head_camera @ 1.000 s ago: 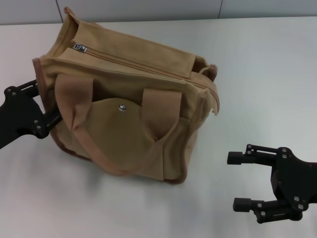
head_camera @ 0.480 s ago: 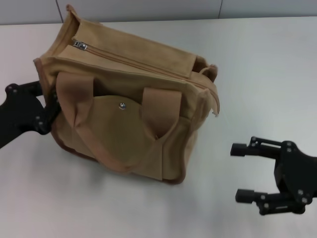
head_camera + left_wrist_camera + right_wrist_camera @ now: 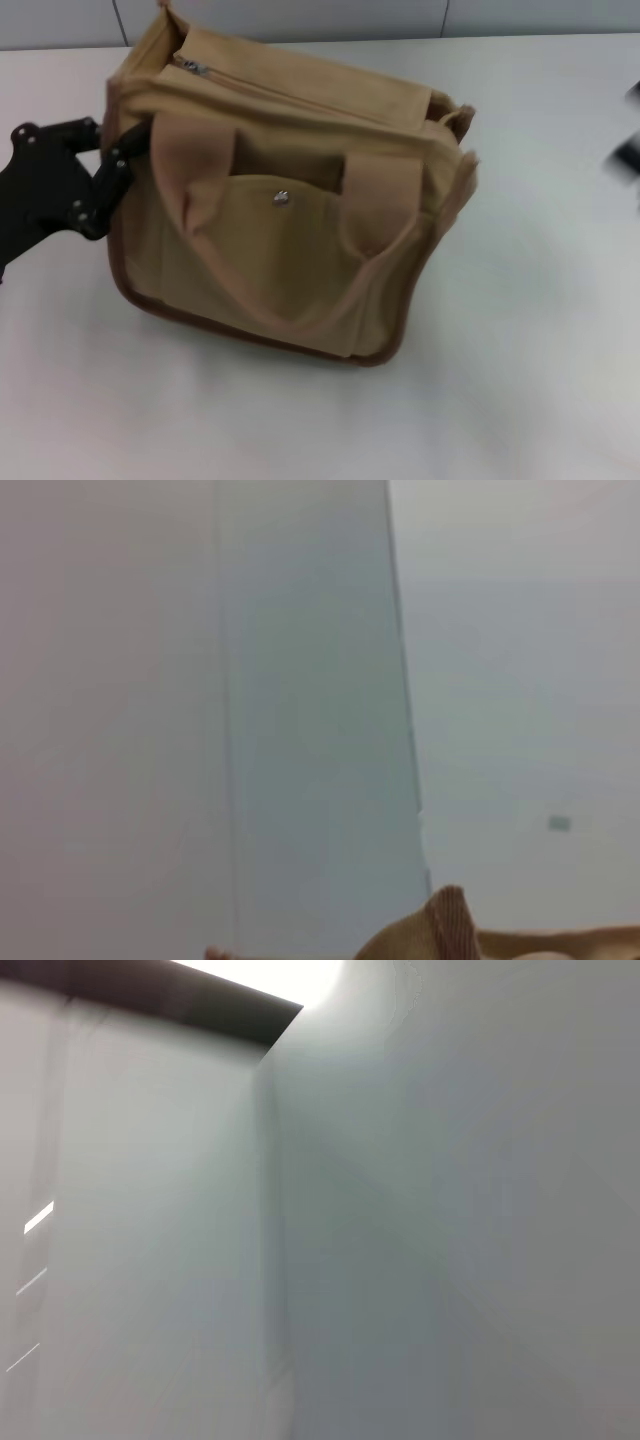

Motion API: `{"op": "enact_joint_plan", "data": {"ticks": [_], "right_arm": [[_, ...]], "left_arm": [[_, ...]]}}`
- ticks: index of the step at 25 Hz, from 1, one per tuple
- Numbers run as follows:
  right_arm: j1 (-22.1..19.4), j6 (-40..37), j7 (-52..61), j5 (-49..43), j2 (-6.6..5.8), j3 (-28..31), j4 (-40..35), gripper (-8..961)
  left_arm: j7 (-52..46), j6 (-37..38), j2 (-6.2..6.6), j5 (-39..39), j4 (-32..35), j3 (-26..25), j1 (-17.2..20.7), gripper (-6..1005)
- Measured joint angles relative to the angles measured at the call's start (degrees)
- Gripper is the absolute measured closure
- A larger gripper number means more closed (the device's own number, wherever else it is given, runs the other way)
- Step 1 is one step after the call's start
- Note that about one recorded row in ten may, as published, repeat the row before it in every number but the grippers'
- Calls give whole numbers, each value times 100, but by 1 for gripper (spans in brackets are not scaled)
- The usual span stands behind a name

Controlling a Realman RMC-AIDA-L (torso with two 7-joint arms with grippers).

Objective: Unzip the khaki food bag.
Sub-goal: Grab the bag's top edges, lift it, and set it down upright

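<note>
- On the white table (image 3: 520,400) the bag (image 3: 280,240) stands upright, its front pocket facing me, and it serves as my landmark for everything else.
- Across the bag's top runs the zipper (image 3: 290,95), drawn closed along its whole visible length, with the metal pull (image 3: 192,67) at the end nearest my left arm.
- One webbing handle (image 3: 300,200) droops down over the bag's front, its two straps falling on either side of the snap button (image 3: 281,198) on the pocket flap.
- Darker brown piping (image 3: 250,335) edges the bag's base and corners.
- My left gripper (image 3: 118,170) is pressed against the bag's left side, just below the top edge; its black fingers (image 3: 122,160) touch the canvas there, nearly closed, and have pinched the fabric.
- From my left wrist I see only a corner of the bag (image 3: 450,925) against a pale wall.
- My right gripper (image 3: 628,150) shows only as a dark blur far to the right of the bag, well apart from it; I cannot tell how its fingers stand.
- My right wrist view shows pale wall, with a dark band and a bright light at the top.
</note>
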Motion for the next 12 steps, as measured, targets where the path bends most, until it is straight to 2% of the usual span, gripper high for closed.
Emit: {"op": "enact_joint_plan", "data": {"ticks": [3, 8, 12], "right_arm": [[74, 15, -13, 717, 13, 464, 398, 117], [382, 93, -23, 916, 21, 482, 470, 117], [584, 272, -25, 903, 28, 433, 526, 117]], "left_arm": [[-9, 354, -10, -46, 92, -2, -233, 922], [-40, 516, -9, -59, 212, 20, -539, 934], [-96, 520, -2, -63, 241, 38, -647, 947]]}}
